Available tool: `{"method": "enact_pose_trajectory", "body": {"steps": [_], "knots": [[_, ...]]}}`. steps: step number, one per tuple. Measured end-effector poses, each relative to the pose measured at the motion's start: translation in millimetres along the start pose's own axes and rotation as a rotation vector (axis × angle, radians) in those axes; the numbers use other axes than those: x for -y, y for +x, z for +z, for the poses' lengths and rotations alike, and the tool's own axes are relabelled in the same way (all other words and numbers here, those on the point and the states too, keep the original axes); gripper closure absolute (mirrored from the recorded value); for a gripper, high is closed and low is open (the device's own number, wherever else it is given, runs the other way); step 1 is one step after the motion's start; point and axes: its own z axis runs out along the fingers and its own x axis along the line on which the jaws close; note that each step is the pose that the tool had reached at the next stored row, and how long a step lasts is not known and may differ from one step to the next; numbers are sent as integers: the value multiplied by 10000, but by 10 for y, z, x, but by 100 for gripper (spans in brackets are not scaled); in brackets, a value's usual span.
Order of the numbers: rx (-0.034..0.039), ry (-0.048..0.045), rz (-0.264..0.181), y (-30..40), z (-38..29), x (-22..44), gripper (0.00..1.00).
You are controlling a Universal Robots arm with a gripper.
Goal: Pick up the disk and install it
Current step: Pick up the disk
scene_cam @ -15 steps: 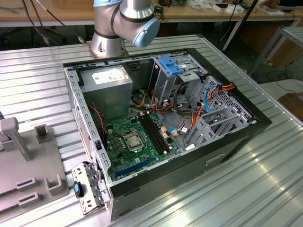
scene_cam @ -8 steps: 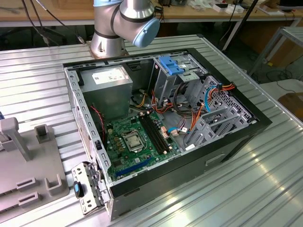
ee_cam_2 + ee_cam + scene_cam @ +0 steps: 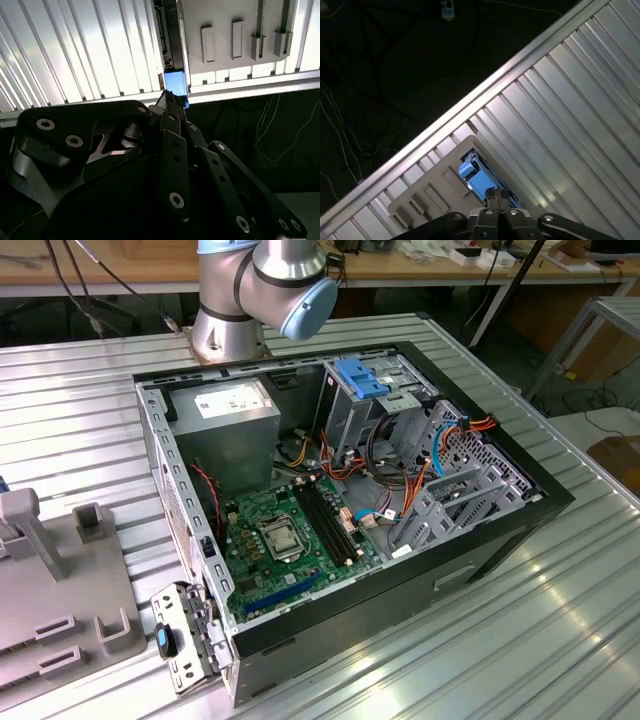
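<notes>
**benchrat:** Where's the disk (image 3: 479, 181) right now?

**ur_tinker:** In both wrist views it sits in a slot of the grey holder plate (image 3: 427, 200). It looks to be on edge, with the blue rail showing and the dark body beside it. The gripper (image 3: 497, 194) is right at that blue end (honestly can't tell if it's clamped on or let go, it just overlaps the blue).

**benchrat:** What's it all sitting on?

**ur_tinker:** A ribbed aluminium table (image 3: 560, 620) with shiny slats. The holder plate lies close to the table's edge, and past that edge is dark floor (image 3: 380, 75) with loose cables. In the exterior view the plate is on the exterior view's left. The open computer case (image 3: 480, 570) lies on its side mid-table, with the motherboard (image 3: 290, 540) near and the grey power supply (image 3: 225, 430) far. There's orange and blue wiring toward the exterior view's right. The arm (image 3: 265, 290) stands just beyond the case.

**benchrat:** And the room?

**ur_tinker:** Workshop-ish. There's a wooden bench (image 3: 120, 265) along the far side, a metal-frame stand (image 3: 610, 330) at the far right, and cords hanging about.
</notes>
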Motion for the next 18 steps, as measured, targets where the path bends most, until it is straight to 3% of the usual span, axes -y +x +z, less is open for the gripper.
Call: {"method": "enact_pose_trajectory", "body": {"steps": [14, 18], "knots": [[-115, -75, -3293, 1, 0, -1, 89], [-139, -90, -3974, 1, 0, -1, 89]]}}
